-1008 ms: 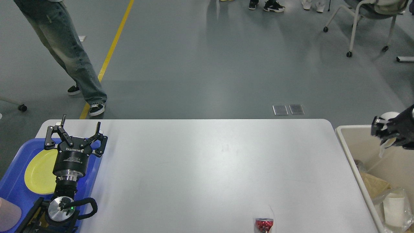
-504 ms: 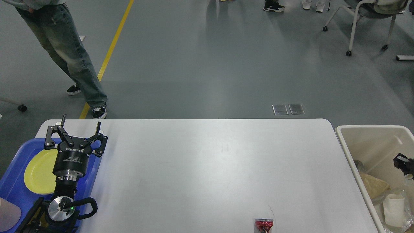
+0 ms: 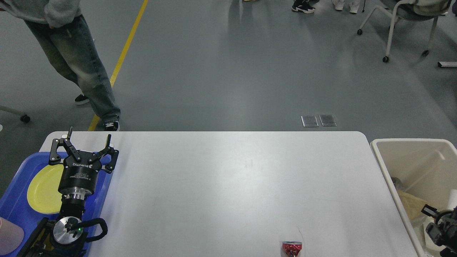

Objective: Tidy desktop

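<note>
Smooth white worktop [image 3: 228,185], rounded corners. Left claw [image 3: 85,144] gapes wide, empty, over its left-end blue plastic tray [image 3: 14,205]. Right claw [image 3: 441,228], beyond its right edge: opening cannot be told.

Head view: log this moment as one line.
left gripper open over blue tray | right gripper low in beige bin | red item on desktop

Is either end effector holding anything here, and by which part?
The left end effector is open and empty above the blue tray. The right end effector, low over the beige bin, is too dark to tell.
</note>
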Controlling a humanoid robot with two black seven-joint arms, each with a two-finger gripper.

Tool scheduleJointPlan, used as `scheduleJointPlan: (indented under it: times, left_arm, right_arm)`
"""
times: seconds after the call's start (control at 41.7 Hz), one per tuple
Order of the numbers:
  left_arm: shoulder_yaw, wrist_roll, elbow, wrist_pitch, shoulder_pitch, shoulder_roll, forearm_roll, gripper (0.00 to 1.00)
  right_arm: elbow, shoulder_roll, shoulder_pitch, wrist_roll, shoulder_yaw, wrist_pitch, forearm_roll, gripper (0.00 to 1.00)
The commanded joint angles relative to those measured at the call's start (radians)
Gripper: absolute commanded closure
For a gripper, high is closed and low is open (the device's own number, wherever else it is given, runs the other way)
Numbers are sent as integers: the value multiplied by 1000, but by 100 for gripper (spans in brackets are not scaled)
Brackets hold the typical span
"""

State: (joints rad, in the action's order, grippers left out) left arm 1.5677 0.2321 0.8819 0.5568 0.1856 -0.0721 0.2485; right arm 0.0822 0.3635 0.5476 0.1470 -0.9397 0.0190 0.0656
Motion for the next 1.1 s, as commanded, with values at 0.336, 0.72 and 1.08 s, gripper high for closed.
scheduleJointPlan:
  times: [0.336,0.72,1.08]
  left_arm:
    - [0,1,0,0,0,0,0,4]
    - [0,0,0,0,0,0,0,4]
    - [0,0,0,0,0,0,0,4]
  right_arm:
    - [-2,-18,-31,2,5,6,3,100]
    - [-4,-41,-35,5,13,21,8,77]
    - [4,-54,-49,5,13,127,14,0]
